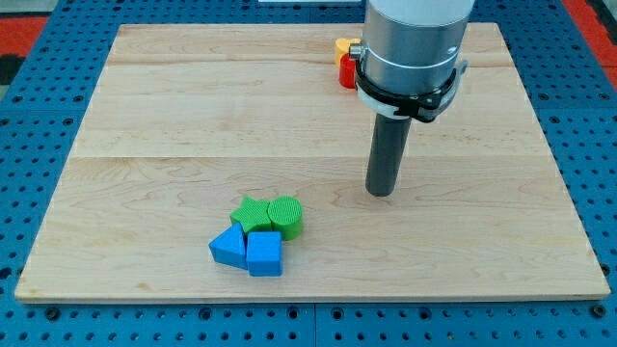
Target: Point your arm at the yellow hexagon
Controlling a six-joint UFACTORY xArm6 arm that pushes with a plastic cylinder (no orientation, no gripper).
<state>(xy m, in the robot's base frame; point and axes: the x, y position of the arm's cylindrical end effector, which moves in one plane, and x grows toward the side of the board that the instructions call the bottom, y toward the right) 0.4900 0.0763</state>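
My tip (pixel 382 193), a bare rod holding nothing, stands mid-board; approach pending toward the yellow block (pixel 342 44), shape obscured, at the top edge

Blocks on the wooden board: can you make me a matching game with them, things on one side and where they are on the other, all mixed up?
Things:
1. green cylinder
2. yellow block
3. my tip
4. green star

Places:
A. at the view's top, partly hidden behind the arm, beside a red block
B. on bare wood, to the view's right of the cluster, touching no block
C. between the green star and my tip
D. in the cluster, just above the two blue blocks

Pairs: 1-C, 2-A, 3-B, 4-D
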